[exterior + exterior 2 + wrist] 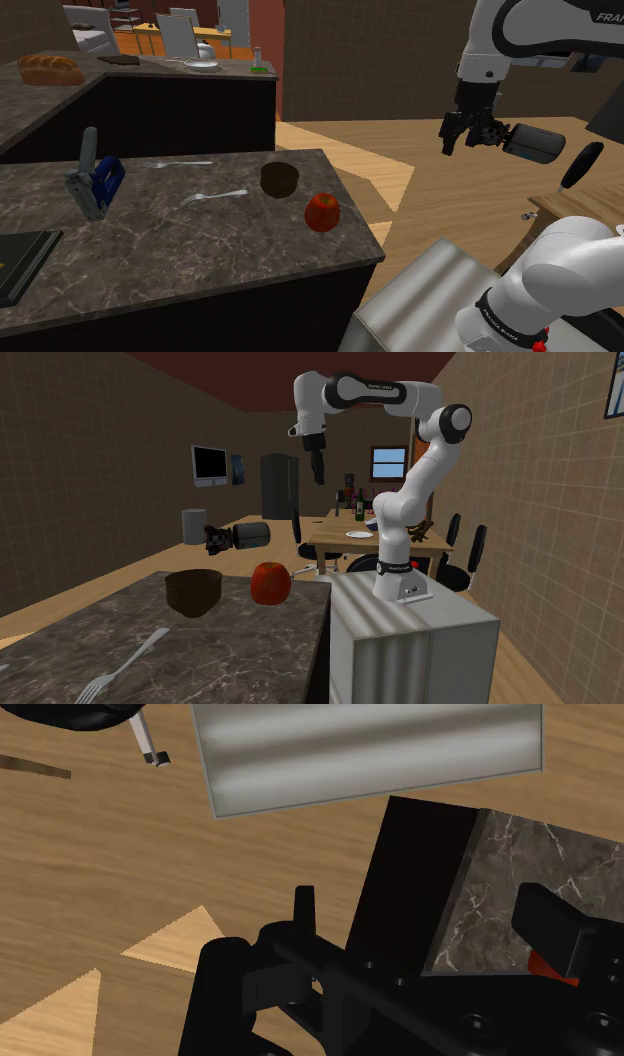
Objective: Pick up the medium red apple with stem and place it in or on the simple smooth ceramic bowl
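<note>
- The red apple (322, 211) sits on the marble counter (200, 250), close to the edge nearest the stand (410, 632) and just beside the dark bowl (279, 179). Its stem is too small to make out.
- In the wrist view one finger (548, 926) hides most of the apple, so it shows as a red sliver.
- A dark book (20, 262) is cut off at the shoulder view's left edge.
- The arm arches high from the stand. The gripper (318, 477) hangs pointing down over the wooden floor (100, 874), off the counter's edge, its fingers wide apart and empty.
</note>
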